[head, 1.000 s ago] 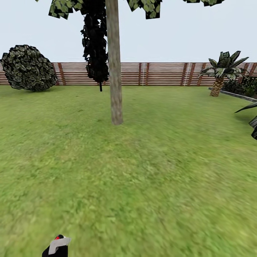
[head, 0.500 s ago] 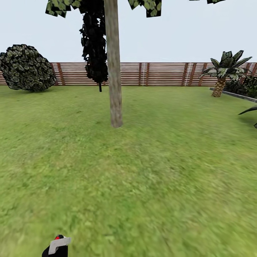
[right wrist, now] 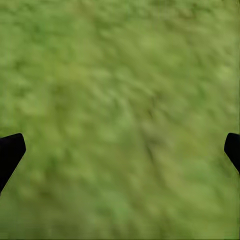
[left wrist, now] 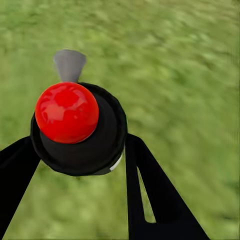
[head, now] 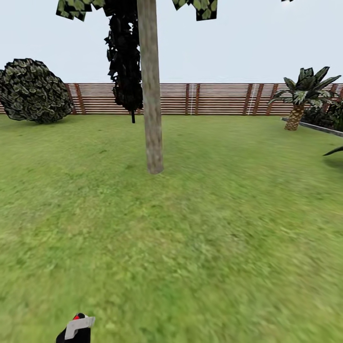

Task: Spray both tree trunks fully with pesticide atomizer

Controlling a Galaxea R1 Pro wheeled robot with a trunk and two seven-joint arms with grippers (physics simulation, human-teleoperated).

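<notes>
Pesticide atomizer (left wrist: 80, 127), black-bodied with a red knob and grey nozzle, sits clamped between our left gripper's (left wrist: 80, 165) fingers, peeking in at the head view's lower left. Our right gripper (right wrist: 120, 147) gapes wide over lawn (head: 190, 238), holding nothing. Upper centre-left, a pale tree trunk (head: 151, 95) rises, crown cropped; shrub (head: 33, 90), fence (head: 214, 98), palm (head: 300, 95) behind.

one pale tree trunk (head: 152, 90) stands up on the lawn (head: 200, 228). behind it, one near-black conifer (head: 124, 57), and one slatted fence (head: 214, 98) running across. left of the trunk, one round shrub (head: 33, 90). far right of it, one short palm (head: 302, 95).
</notes>
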